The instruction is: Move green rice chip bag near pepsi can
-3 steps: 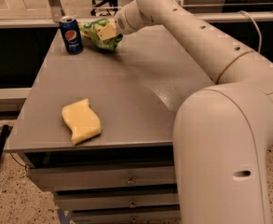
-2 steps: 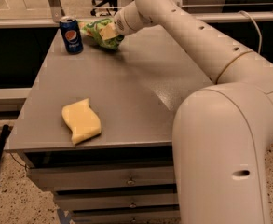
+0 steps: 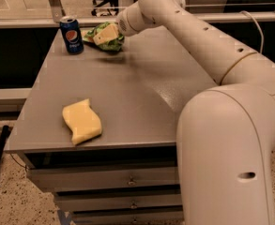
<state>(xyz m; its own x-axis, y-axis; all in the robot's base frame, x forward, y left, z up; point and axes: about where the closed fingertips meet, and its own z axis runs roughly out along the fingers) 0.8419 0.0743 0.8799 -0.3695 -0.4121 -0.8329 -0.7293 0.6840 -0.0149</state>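
Grey desk [image 3: 137,93] with drawers below stood before a glass partition. At its far left corner the pepsi can [image 3: 72,34] stood upright. Just to its right sat the green rice chip bag [image 3: 114,41] (near the can, contact not discernible), with the open pincer [image 3: 103,34] at it. A yellow sponge [image 3: 82,122] lay well apart, near the front edge.

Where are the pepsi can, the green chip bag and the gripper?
pepsi can [image 3: 72,35]: camera view, blue side.
green rice chip bag [image 3: 114,42]: camera view, green foil.
gripper [image 3: 102,34]: camera view, tip at bag.
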